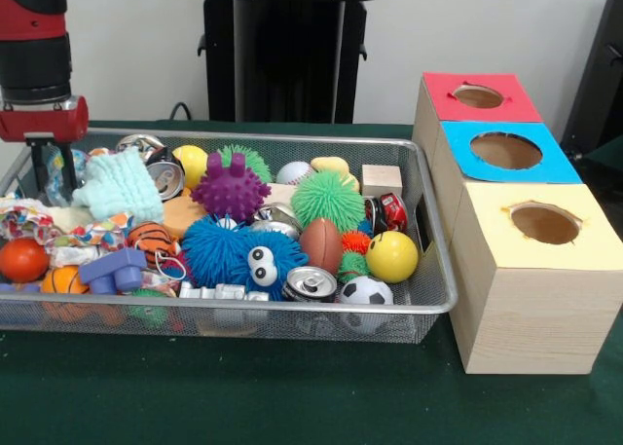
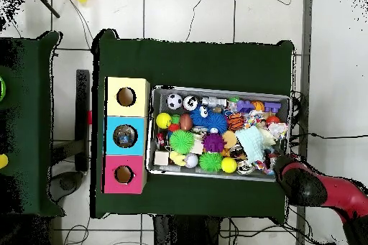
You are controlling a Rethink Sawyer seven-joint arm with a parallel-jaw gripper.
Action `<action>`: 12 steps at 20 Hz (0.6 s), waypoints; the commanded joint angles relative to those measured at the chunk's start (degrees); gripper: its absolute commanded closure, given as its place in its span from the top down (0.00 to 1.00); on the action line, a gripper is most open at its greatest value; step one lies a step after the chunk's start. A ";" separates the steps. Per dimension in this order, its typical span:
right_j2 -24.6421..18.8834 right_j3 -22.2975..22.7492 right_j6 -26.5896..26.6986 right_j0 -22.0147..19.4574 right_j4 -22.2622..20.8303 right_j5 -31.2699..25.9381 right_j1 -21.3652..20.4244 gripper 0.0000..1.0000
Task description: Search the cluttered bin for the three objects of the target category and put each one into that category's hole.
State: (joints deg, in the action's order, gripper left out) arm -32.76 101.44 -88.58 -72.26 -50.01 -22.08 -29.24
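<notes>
The silver wire-mesh bin (image 1: 292, 310) is heaped with toys; from overhead it lies mid-table (image 2: 149, 134). My gripper (image 1: 47, 177) hangs from the red and black arm (image 2: 309, 186) and reaches down into the bin's far left corner in the front view. Between its fingers lies a see-through blue-and-white thing (image 1: 61, 166), which may be a plastic bottle and is mostly in view. No other bottle shows. The red-faced hole (image 1: 478, 96) is the farthest on the wooden box, to the right of the bin, and also shows from overhead (image 2: 123, 174).
Shiny cans (image 1: 310, 284) (image 1: 165, 172), a purple spiky ball (image 1: 231, 190), a blue furry toy with eyes (image 1: 234, 255), a green fuzzy ball (image 1: 328, 197) and a yellow ball (image 1: 391, 256) fill the bin. The blue-faced hole (image 1: 506, 151) and the yellow-faced hole (image 1: 545, 223) lie nearer.
</notes>
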 commanded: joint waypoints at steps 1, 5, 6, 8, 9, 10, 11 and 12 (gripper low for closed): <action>2.09 7.16 4.57 0.16 2.08 -8.64 -4.61 0.00; -1.11 9.66 4.89 2.80 8.79 -13.95 -13.61 0.00; -1.95 9.85 4.92 3.78 10.62 -15.34 -15.70 0.00; -2.61 9.70 3.37 6.04 13.88 -17.69 -18.35 0.00; -2.58 9.49 2.30 7.31 15.18 -18.62 -19.31 0.00; -2.88 9.43 1.19 8.19 16.46 -18.84 -20.05 0.00; -2.79 9.26 0.11 9.41 17.04 -18.55 -21.03 0.00; -2.86 9.36 -0.84 10.18 17.87 -18.34 -21.64 0.00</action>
State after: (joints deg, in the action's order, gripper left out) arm -32.73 107.32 -88.58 -66.83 -37.94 -32.46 -43.06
